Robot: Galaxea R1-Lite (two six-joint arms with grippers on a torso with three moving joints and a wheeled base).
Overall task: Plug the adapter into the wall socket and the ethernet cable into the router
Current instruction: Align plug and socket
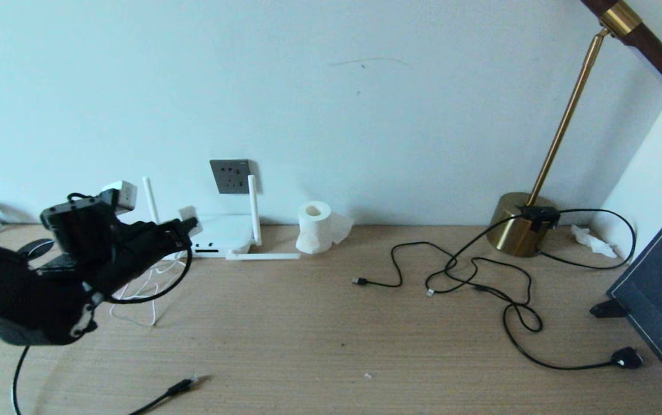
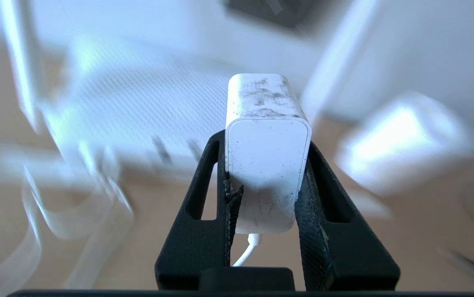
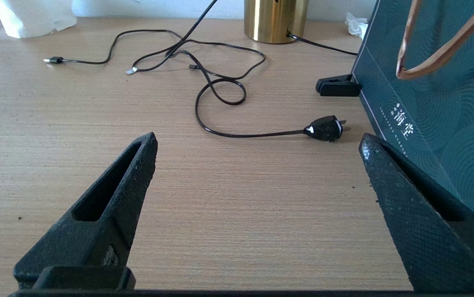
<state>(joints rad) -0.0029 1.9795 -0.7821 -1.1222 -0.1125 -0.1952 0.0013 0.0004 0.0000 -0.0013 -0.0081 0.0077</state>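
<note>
At the left of the light wooden worktop, the left end effector was clamped on the small white rounded-cube adapter, carried above the surface, short of the dark grey square wall socket, which was unoccupied. The thin black ethernet cable lay at the near edge, well apart from the flat white router with stick antennas. Neither plug was seated. The right end effector hung spread apart, empty, near the right side.
</note>
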